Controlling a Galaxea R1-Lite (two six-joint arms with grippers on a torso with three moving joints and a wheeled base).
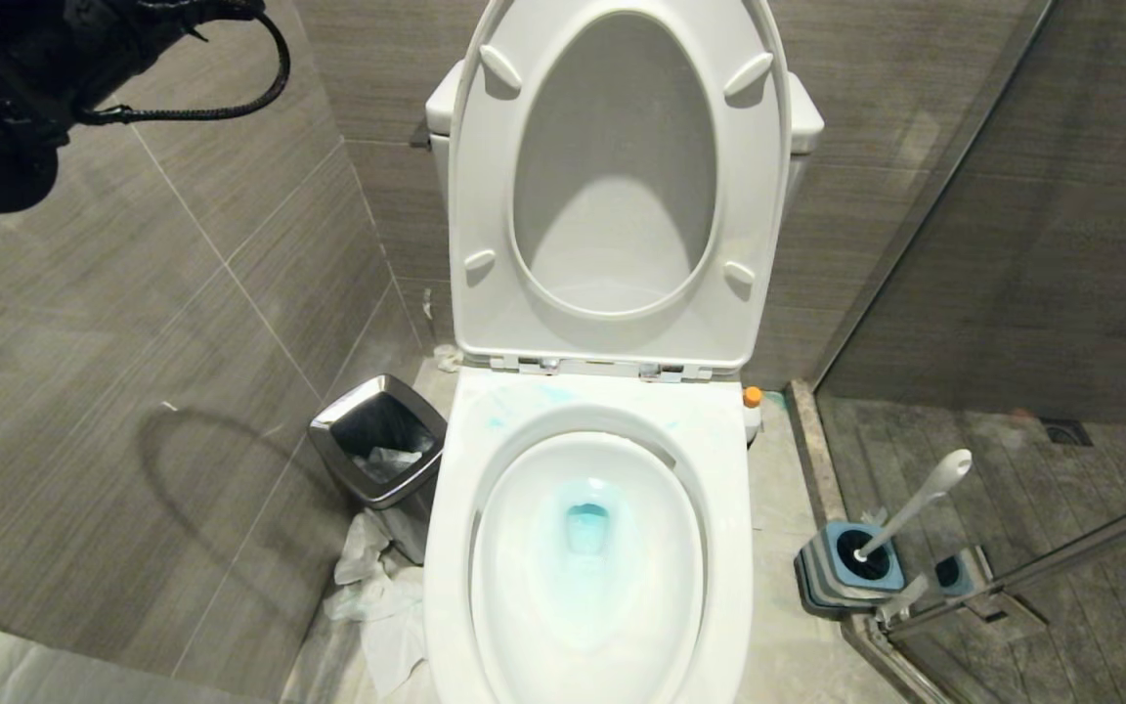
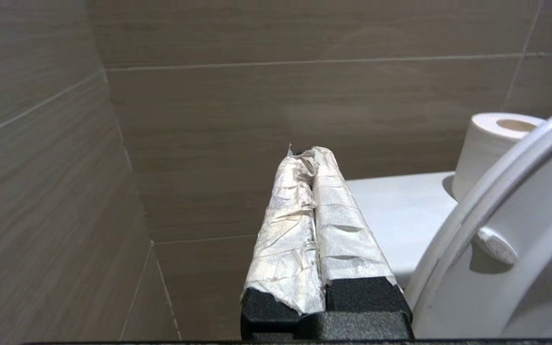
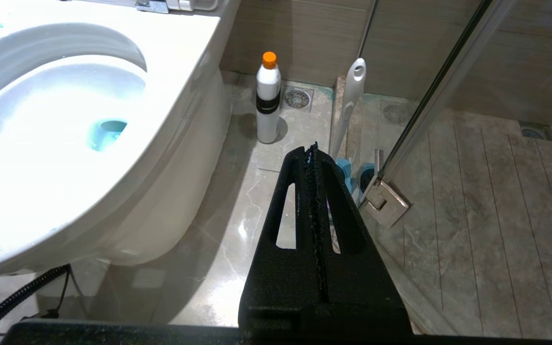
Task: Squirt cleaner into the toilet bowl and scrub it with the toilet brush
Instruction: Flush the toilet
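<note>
Both grippers are closed and hold nothing. Left gripper, its fingers wrapped in white tape and pressed together, is raised beside the toilet bowl, near the tiled wall and level with the cistern top; from the head camera only the dark arm shows in the upper corner on the robot's left. Right gripper, with bare black fingers pressed together, hangs low on the right side of the toilet bowl, above the floor tiles.

Seat and lid of the toilet bowl stand upright against the cistern. Cleaner lies as a blue-turquoise pool at the bottom of the basin, with some faint blue marks on the rim near the hinges. White bottle with orange cap stands upright on the floor just to the right of the toilet bowl; no writing can be read on it. Toilet brush rests tilted in its blue-and-grey holder, farther right of the toilet bowl, by the glass door. Steel-rimmed bin stands to the left of the toilet bowl, with crumpled paper on the floor next to it. Paper roll sits on the cistern.
</note>
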